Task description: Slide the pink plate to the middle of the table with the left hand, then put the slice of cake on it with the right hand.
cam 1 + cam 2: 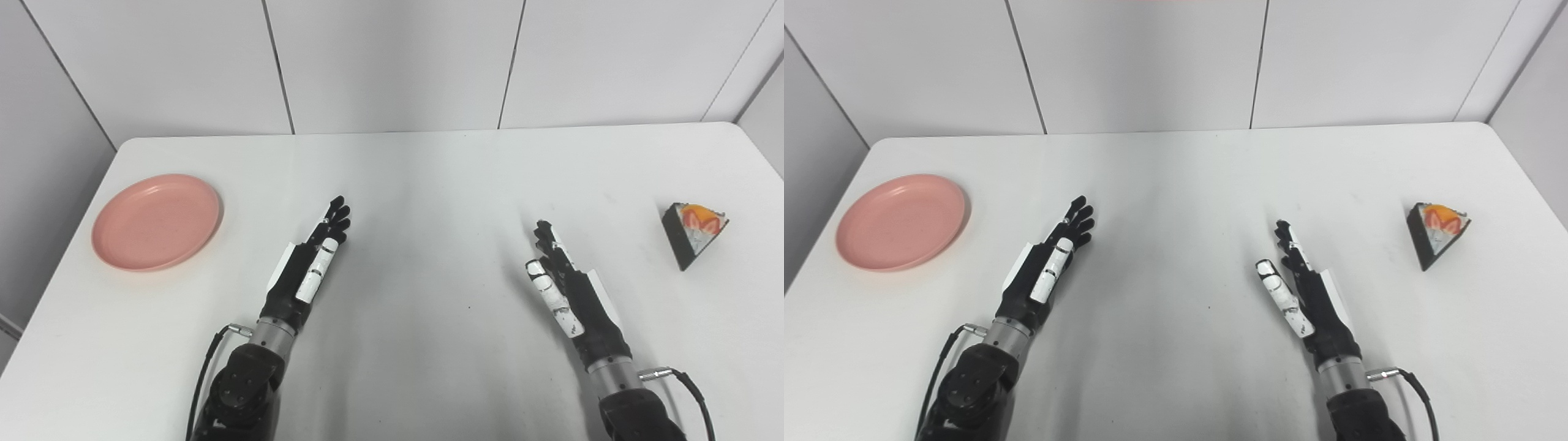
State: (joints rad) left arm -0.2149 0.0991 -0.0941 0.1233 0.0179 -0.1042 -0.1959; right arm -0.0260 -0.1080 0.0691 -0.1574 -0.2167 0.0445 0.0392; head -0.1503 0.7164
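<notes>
The pink plate (157,221) lies empty near the table's left edge. The slice of cake (694,233), a dark wedge with white cream and orange-red fruit on top, sits near the right edge. My left hand (311,261) rests open over the table, fingers straight and pointing away, to the right of the plate and apart from it. My right hand (562,282) is open too, fingers straight, to the left of the cake and apart from it. Both hands hold nothing.
The white table (422,184) has rounded far corners and meets grey wall panels at the back. Cables (689,383) hang from both wrists near the front edge.
</notes>
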